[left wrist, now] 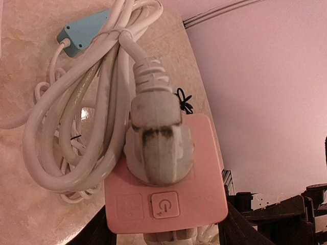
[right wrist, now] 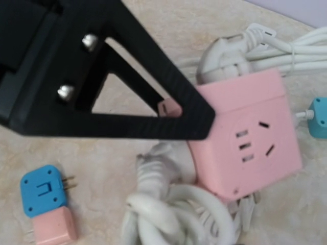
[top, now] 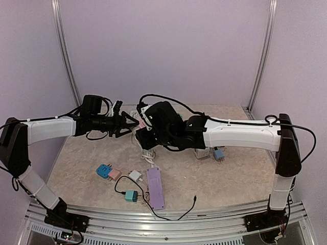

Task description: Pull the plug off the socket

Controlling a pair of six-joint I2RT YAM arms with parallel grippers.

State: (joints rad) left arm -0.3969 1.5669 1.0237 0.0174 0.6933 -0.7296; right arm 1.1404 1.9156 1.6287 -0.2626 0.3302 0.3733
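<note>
The socket is a pink cube with a power button on its face, lifted over the table centre. My left gripper is shut on it; its black fingers sit against two opposite sides. A white plug is seated in the cube, its thick white cable bundled beside it. In the right wrist view the plug juts from the cube's top side, above the tip of the left gripper's black finger. My right gripper is close by the plug; its fingers are hidden.
On the table lie a blue adapter next to a pink one, a white adapter, a purple power strip, a teal plug with a black cable, and a blue plug to the right.
</note>
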